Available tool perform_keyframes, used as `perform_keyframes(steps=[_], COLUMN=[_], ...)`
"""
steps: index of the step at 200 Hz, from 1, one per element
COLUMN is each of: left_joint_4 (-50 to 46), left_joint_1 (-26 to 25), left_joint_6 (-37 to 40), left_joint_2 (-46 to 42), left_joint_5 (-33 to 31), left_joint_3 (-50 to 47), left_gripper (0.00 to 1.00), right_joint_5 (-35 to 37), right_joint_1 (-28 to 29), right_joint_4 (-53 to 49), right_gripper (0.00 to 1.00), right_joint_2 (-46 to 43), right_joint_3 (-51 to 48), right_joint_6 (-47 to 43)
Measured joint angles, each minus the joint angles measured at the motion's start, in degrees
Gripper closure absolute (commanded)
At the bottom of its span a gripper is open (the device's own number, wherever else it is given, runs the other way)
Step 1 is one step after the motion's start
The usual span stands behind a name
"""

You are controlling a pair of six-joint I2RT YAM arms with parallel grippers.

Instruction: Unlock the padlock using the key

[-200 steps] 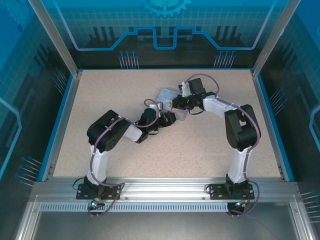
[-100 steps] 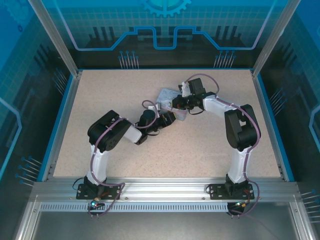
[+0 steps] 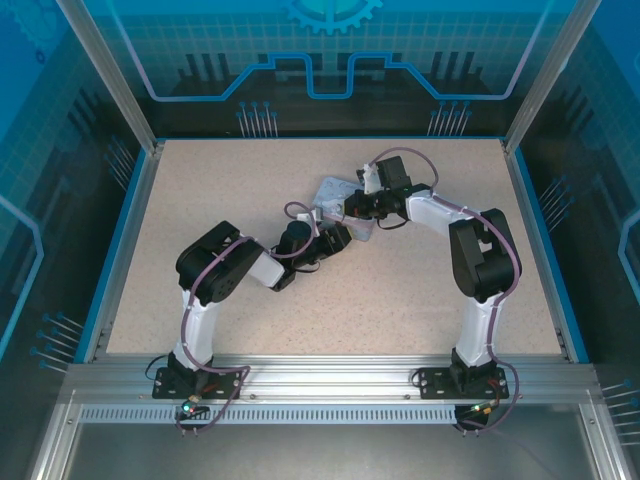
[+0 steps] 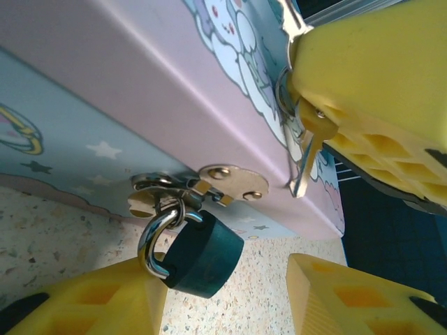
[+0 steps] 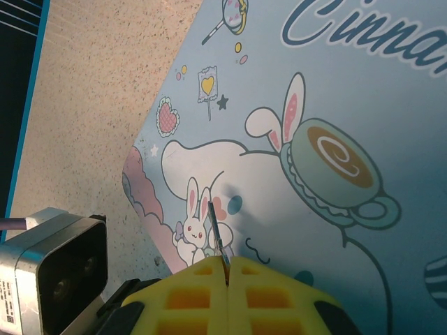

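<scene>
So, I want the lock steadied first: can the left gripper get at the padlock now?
Probably yes: the padlock hangs from the tin's hasp inside the open left gripper, with nothing in the way.

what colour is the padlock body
Dark teal padlock, with a shiny silver shackle; clearest in the left wrist view.

A robotics lab cell: aluminium frame (image 3: 330,375), blue circuit-print panels (image 3: 330,60) walling a speckled tabletop (image 3: 400,290).
</scene>
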Motion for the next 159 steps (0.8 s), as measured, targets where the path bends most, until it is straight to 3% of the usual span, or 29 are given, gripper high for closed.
perform_keyframes(steps=[55,159], left_joint_4=[0.0,-0.6], left_joint_1=[0.0,-0.2], left_joint_6=[-1.3,-1.7], left_joint_2=[0.0,1.1], left_joint_5=[-2.5,-3.8], left_joint_3=[0.0,0.7], left_gripper=[0.59,0.60], right_joint_5=[0.0,-0.3], right_joint_1=[0.3,0.4], right_joint_4=[0.0,0.2], right_gripper=[1.00,1.00], right_joint_2=[0.0,0.2], right_joint_3=[0.0,0.1], right_joint_6=[0.0,0.0])
